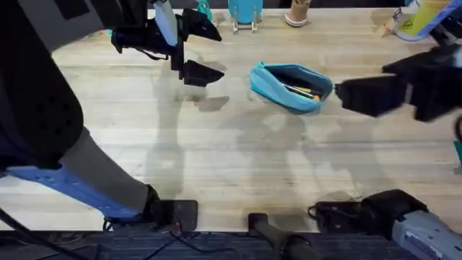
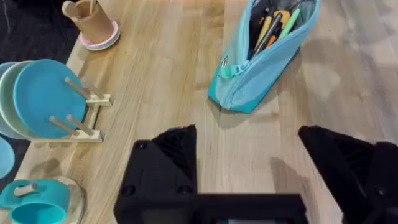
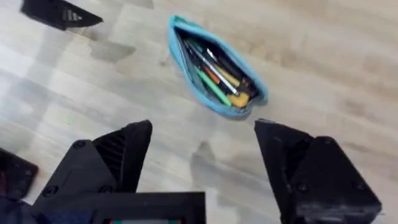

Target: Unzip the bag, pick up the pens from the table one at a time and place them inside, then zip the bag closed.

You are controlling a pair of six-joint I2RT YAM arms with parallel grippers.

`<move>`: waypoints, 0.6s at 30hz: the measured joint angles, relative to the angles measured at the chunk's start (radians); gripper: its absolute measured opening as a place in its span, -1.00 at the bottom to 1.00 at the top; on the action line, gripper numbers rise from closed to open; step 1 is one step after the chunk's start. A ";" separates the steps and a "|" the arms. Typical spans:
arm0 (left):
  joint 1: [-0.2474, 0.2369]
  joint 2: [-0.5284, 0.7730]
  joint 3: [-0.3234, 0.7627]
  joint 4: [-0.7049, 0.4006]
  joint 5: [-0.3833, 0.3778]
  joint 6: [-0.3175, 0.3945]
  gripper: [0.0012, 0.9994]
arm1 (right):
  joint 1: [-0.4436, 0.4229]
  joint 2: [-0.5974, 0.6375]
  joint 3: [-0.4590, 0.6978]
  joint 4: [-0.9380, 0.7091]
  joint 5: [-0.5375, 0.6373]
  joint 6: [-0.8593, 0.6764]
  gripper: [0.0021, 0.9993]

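On the far-centre of the table (image 1: 216, 166) in the overhead view, the bag (image 1: 291, 87) lies open-mouthed, long axis running from far-left to near-right; left gripper (image 1: 198, 72) hangs to its left, right gripper (image 1: 346, 95) just beside its right end, neither touching. Left wrist view: left fingers spread wide, empty; the zipper pull (image 2: 225, 64) sits at the bag's end nearest this gripper, and the pens (image 2: 273, 28) lie inside, along the bag. Risk: pulling the zipper with the far end unpinned would drag the soft bag instead of closing it. Right wrist view: right fingers spread, empty; pens stand near the mouth and could snag the zipper.
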 joint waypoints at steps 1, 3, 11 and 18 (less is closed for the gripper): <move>0.000 0.000 0.000 0.000 0.000 0.000 0.99 | 0.000 0.030 0.001 -0.001 0.000 0.023 1.00; 0.000 0.000 0.000 0.000 0.000 0.000 0.99 | 0.000 0.097 0.010 -0.007 -0.006 0.058 1.00; 0.000 0.000 0.000 0.000 0.000 0.000 0.99 | 0.000 0.410 0.130 -0.002 -0.092 0.124 1.00; 0.000 0.000 0.000 0.000 0.001 0.000 0.99 | 0.040 0.645 0.269 0.107 -0.127 0.156 0.99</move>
